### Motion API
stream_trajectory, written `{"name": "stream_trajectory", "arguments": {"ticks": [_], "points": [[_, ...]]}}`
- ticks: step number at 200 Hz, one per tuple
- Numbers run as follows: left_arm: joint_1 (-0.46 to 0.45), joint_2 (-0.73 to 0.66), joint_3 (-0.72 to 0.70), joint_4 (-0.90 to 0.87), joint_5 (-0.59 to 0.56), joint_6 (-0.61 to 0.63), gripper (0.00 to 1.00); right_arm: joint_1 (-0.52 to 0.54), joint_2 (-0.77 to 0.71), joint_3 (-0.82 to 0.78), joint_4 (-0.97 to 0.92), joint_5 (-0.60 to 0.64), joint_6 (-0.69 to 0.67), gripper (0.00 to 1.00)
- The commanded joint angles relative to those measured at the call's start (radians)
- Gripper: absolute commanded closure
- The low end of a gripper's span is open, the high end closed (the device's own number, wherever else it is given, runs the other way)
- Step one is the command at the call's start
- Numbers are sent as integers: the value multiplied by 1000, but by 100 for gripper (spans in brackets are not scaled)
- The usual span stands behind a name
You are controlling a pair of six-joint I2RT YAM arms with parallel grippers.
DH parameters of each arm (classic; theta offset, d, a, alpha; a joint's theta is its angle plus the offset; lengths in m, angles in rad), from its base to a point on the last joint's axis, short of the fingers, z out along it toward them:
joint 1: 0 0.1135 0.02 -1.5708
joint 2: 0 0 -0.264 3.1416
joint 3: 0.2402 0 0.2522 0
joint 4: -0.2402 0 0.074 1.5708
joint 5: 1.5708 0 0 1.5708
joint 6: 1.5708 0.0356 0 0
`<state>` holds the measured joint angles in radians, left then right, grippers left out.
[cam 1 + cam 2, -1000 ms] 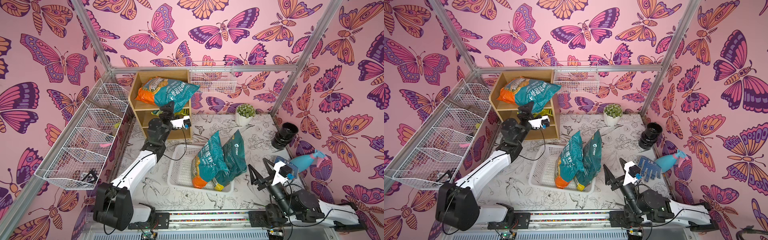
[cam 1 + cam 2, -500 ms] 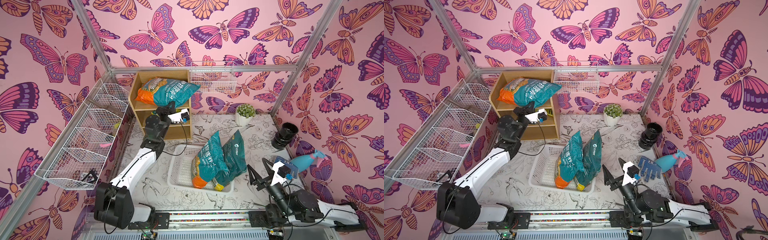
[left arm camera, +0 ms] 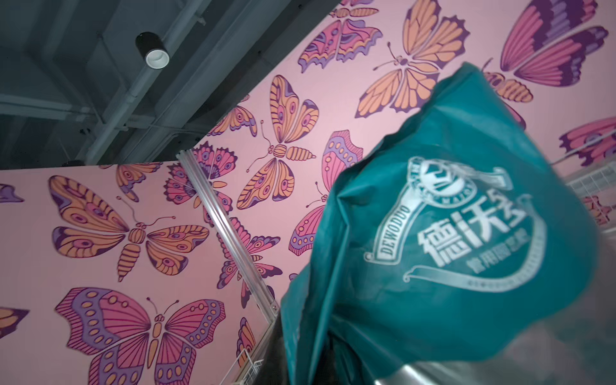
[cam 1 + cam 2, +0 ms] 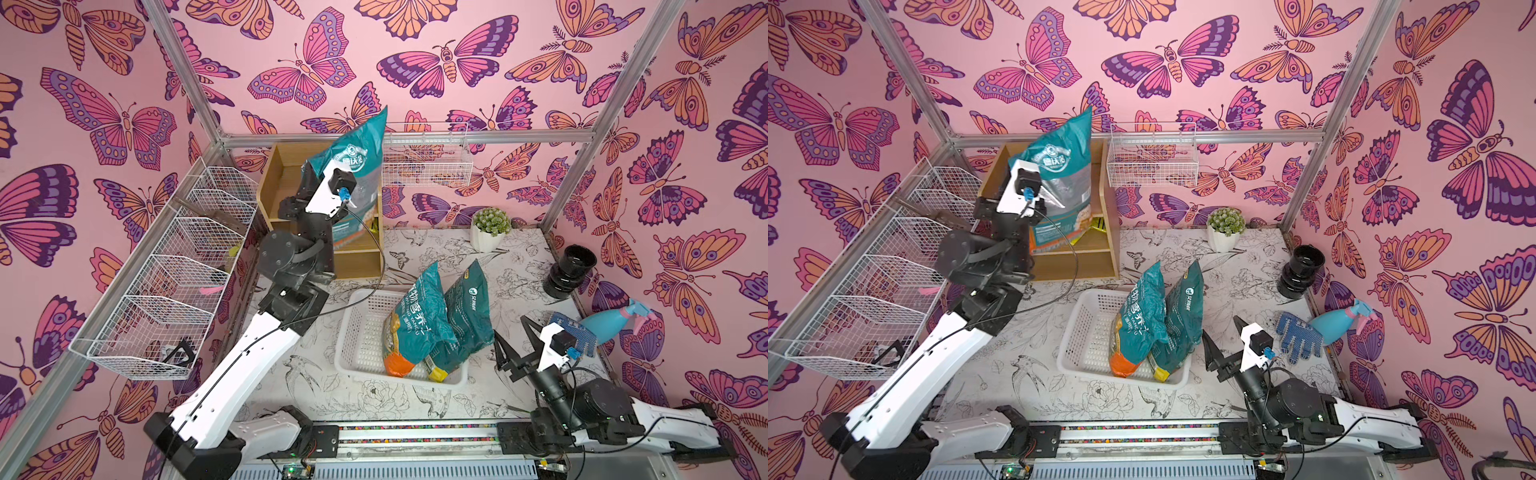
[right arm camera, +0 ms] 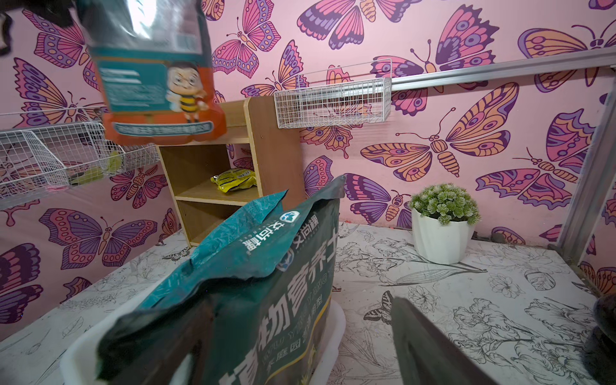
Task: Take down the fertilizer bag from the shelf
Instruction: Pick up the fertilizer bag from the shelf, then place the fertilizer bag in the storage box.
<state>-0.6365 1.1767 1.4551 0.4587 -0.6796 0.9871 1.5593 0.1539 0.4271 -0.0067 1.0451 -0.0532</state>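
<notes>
The fertilizer bag (image 4: 357, 166) (image 4: 1067, 170), teal at the top, grey in the middle and orange at the bottom, hangs upright in the air in front of the light-wood shelf (image 4: 282, 178) (image 4: 1105, 232). My left gripper (image 4: 311, 178) (image 3: 306, 353) is shut on its teal upper part (image 3: 450, 233), raised above the shelf's top. In the right wrist view the bag's orange bottom (image 5: 160, 100) hangs in front of the shelf's upper left part. My right gripper (image 4: 513, 338) (image 4: 1224, 334) stands open, low by the right side of the white basket, holding nothing.
A white basket (image 4: 359, 332) in the middle holds two teal bags (image 4: 419, 316). A potted plant (image 4: 490, 224), black cylinder (image 4: 569, 270), blue spray bottle (image 4: 611, 324) and blue glove (image 4: 1298, 336) are at the right. Wire baskets (image 4: 166, 291) line the left wall. A yellow packet (image 5: 235, 178) lies on the shelf.
The bag lay flat on the shelf's top. My left gripper shut on it and raised it, so it now hangs upright off the shelf. The right arm has not moved.
</notes>
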Motion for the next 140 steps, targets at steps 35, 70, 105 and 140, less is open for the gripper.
{"name": "stream_trajectory", "arguments": {"ticks": [35, 70, 105, 140], "points": [[-164, -127, 84, 178, -606, -140, 99, 5, 10, 32, -7, -22, 14, 14], [-181, -257, -156, 176, -750, -328, 100, 4, -4, 26, -17, -36, 27, 14], [-261, -276, -274, 175, -871, -411, 100, 4, 24, 38, -17, -18, 23, 14], [-365, -204, -287, 175, -999, -475, 100, 4, 39, 39, -7, -11, 20, 14]]}}
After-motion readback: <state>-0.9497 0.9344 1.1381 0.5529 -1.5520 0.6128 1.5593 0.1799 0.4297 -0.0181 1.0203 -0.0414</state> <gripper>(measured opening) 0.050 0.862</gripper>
